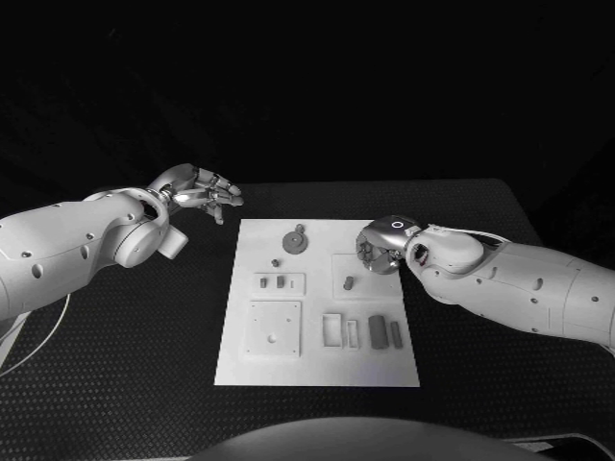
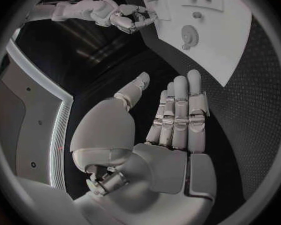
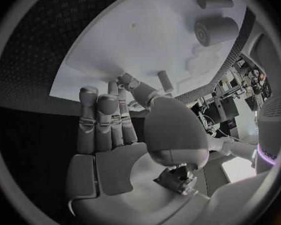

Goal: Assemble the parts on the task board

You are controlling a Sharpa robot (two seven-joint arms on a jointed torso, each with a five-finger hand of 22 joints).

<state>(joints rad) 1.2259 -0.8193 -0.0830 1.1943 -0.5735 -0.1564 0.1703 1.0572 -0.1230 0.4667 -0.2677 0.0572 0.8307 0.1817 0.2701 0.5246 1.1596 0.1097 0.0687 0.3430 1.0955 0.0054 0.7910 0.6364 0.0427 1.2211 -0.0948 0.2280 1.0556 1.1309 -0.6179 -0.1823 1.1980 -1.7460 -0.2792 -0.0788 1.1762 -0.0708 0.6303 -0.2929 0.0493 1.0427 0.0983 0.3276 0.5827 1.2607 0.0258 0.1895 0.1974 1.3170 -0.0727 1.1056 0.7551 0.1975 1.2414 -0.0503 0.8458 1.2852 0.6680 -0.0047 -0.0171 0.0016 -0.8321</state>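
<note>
The right hand [image 1: 385,242] hovers over the task board's [image 1: 319,370] 2 o'clock edge, fingers [image 3: 103,120] closed, most likely on a small part; a careless descent could knock the small parts [image 1: 351,283] out of their seats. The left hand [image 1: 197,192] waits spread, off the 10 o'clock corner, above the tabletop [image 1: 113,375].

one task board [image 1: 322,365], two hands, left hand [image 1: 197,190], right hand [image 1: 382,244]
</note>
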